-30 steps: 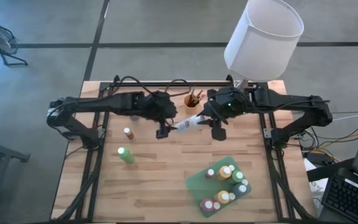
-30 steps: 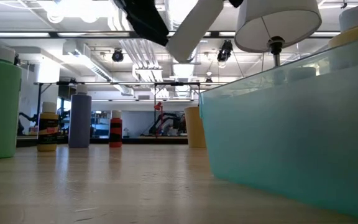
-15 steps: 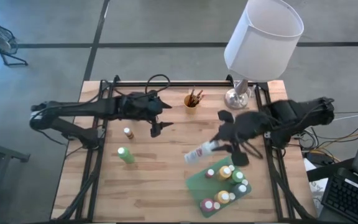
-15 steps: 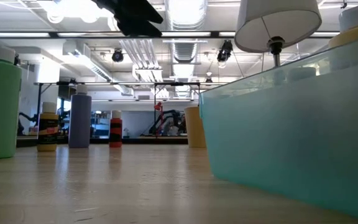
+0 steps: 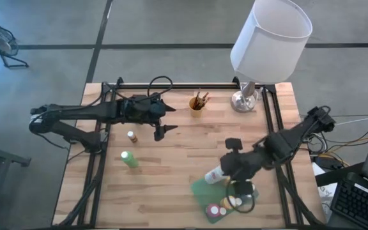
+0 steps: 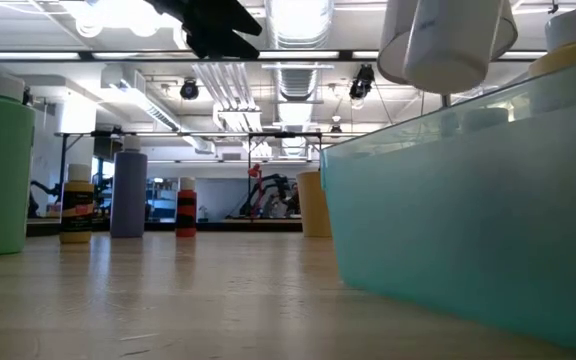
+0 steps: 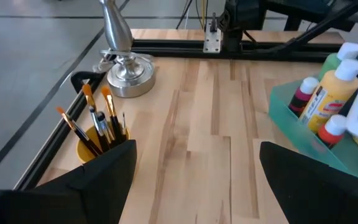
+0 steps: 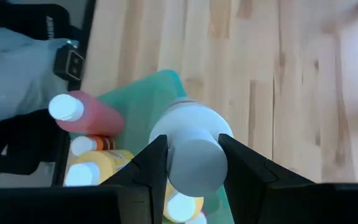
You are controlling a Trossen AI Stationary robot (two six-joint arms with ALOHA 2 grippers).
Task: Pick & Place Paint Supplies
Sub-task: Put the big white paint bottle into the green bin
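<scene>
The light wooden plank surface [image 5: 171, 172] is seen from above, framed by black rails. At its far edge a lamp with a large white drum shade and a silver base [image 5: 271, 39] is stood. Near the front right of the surface a translucent green rectangular tray [image 5: 202, 190] is placed, and several white-capped paint bottles in yellow, red and green [image 7: 328, 102] are held upright in it.

The right gripper [image 5: 230, 171] is positioned over the tray's far-right part. A white plastic bottle with a pale label [image 8: 191, 149] is pinched between its two dark fingers [image 8: 149, 167], tilted, above the tray's edge; in the low view its rounded end [image 6: 450, 40] is seen hanging above the tray wall.

The left gripper [image 5: 160, 130] is held above the surface towards the far left, with its fingers [image 7: 98, 171] spread wide and nothing between them.

A tall light-green bottle with a white cap [image 5: 129, 159] is stood on the left half of the surface, and a smaller brown bottle with a white cap [image 5: 131, 136] is stood just behind it, apart from it. A small yellow cup [image 5: 197, 103] is placed near the far edge, left of the lamp base, and thin dark-handled brushes with orange tips [image 7: 95, 121] are held in it.
</scene>
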